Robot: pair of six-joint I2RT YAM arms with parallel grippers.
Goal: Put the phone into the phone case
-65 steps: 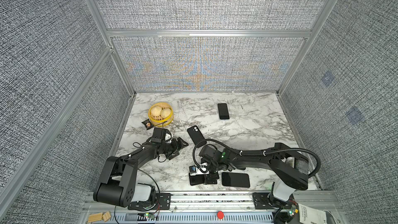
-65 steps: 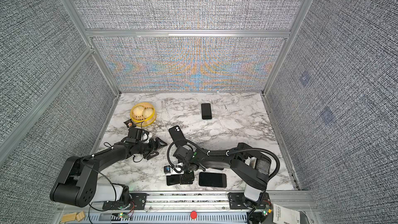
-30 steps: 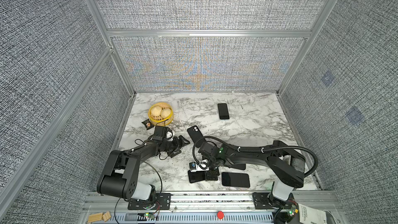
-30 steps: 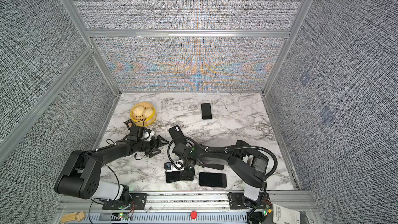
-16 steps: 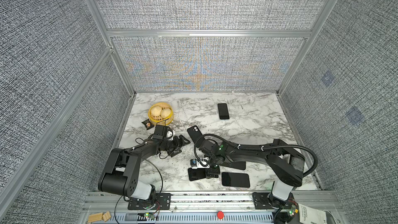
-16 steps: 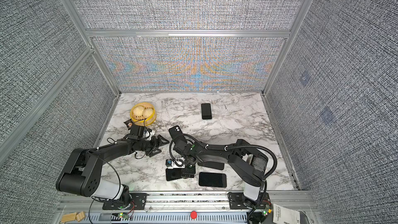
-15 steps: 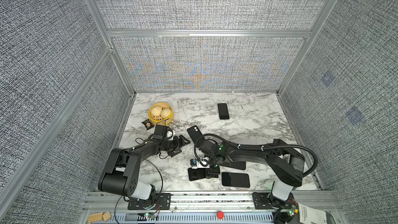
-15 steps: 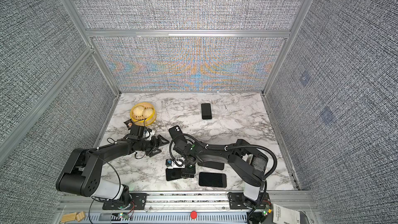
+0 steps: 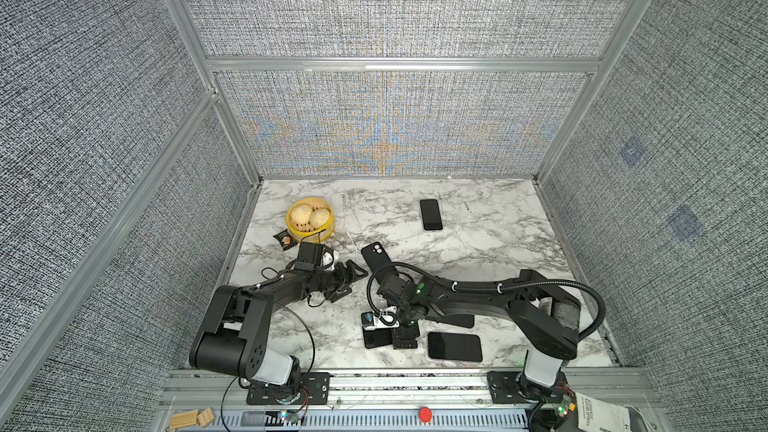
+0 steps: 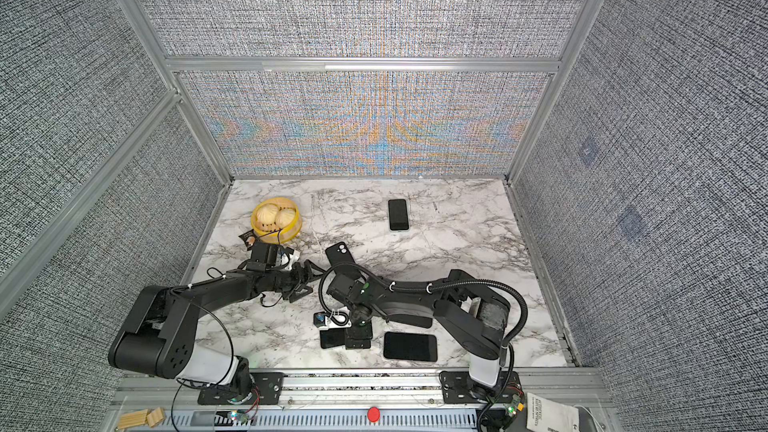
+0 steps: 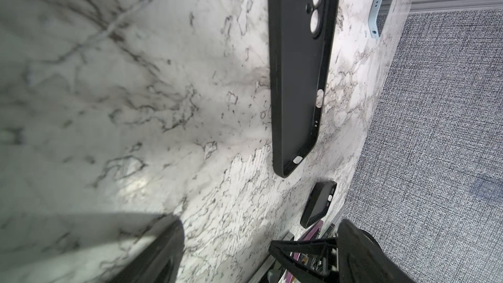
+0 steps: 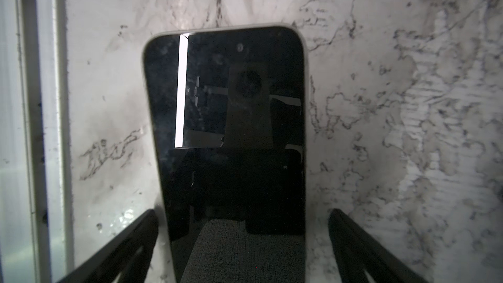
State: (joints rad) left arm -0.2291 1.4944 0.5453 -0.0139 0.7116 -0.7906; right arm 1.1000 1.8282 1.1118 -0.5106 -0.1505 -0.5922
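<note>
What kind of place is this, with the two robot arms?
Probably a robot test booth: grey woven-look walls in a metal frame surround a marble-look table, with a left arm and a right arm bolted to a rail in front.

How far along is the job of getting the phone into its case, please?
Done: nothing is fitted yet; the black rubbery phone case lies empty on the marble table. In hand: the right pincer stands open astride the dark-screened pale-edged phone, not gripping it; the left pincer is open beside the case. Left: grasp the phone, carry it over and press it in.
</note>
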